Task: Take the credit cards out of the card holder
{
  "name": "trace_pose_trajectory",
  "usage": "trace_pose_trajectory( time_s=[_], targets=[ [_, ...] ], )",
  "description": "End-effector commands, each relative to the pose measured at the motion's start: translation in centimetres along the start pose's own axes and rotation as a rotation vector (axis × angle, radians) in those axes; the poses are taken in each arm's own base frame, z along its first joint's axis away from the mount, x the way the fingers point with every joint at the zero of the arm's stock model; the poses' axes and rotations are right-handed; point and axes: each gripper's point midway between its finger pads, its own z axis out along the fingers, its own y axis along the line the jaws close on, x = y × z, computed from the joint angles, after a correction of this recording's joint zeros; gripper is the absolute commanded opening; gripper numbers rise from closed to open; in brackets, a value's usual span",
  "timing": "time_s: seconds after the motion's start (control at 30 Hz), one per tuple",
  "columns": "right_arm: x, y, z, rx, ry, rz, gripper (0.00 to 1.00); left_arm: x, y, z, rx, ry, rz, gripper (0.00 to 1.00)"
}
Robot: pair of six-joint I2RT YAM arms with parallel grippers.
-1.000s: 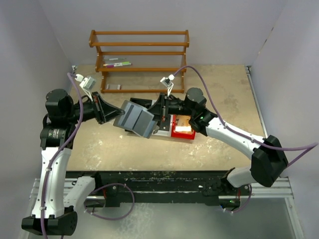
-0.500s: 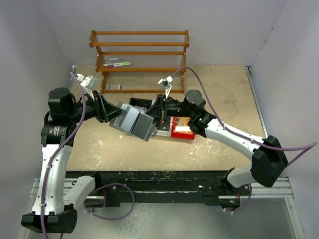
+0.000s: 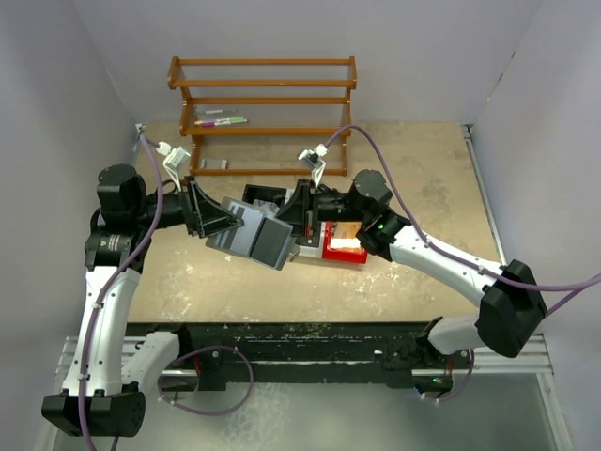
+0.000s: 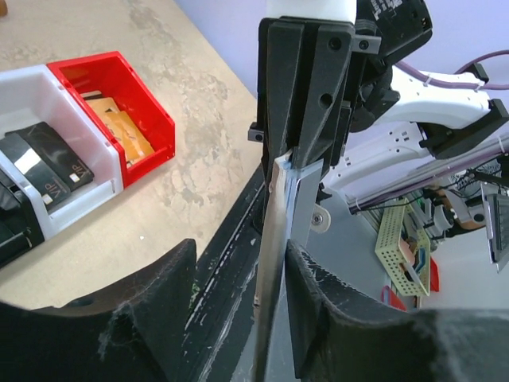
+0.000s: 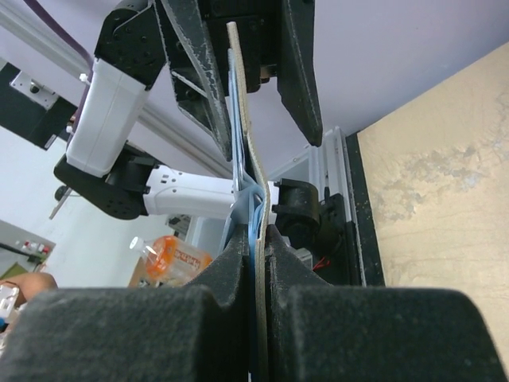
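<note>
desk (image 3: 423, 178): tan, mottled and scuffed; a black rail (image 3: 310, 334) runs along the near edge.
room: pale walls (image 3: 423, 56) on three sides; a wooden rack (image 3: 263, 99) stands at the back, with pens (image 3: 222, 120) on one shelf.
bins (image 3: 346, 247): a row at mid-desk; cards (image 4: 123, 135) lie in the red and white ones.
holder (image 3: 255, 237): in the air between the arms, in front of the bins.
right tool (image 5: 256, 239): clamped on the holder's edge.
left tool (image 4: 238, 267): fingers spread, with the holder's other edge between them.

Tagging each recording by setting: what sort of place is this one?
Probably a lab robot cell, not a home: a scuffed table boxed in by plain walls, arms bolted to an aluminium rail, and equipment clutter beyond in the left wrist view.
</note>
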Motion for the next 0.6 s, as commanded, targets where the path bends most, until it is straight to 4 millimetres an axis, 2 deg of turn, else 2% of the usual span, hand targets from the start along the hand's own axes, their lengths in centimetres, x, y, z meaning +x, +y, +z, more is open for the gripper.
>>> trace_pose_trajectory(
  time_s=[0.0,0.13,0.23,0.3,0.43,0.57],
  targets=[
    [-1.9,3.6,-0.1,-0.097,-0.044,-0.097,0.00,0.4,-1.0,-0.2,0.052,0.005,0.016,0.48],
    [-2.1,3.7,0.0,-0.103,-0.051,-0.097,0.00,0.5,-1.0,-0.2,0.053,0.006,0.021,0.28],
    [-0.9,3.2,-0.3,-0.089,0.000,-0.074,0.00,0.1,-1.4,-0.3,0.061,0.007,0.052,0.12],
    [-0.7,2.9,-0.8,-0.079,0.016,-0.084,0.13,-0.3,-1.9,-0.4,0.069,0.011,0.091,0.05],
    [-0.5,0.9,-2.8,0.002,0.078,-0.126,0.38,-0.6,-3.0,-0.6,0.107,0.030,0.132,0.00],
    [-2.6,-1.4,-6.0,0.127,0.095,-0.210,0.56,-0.2,-3.9,-0.9,0.149,0.049,0.160,0.00]
  ],
)
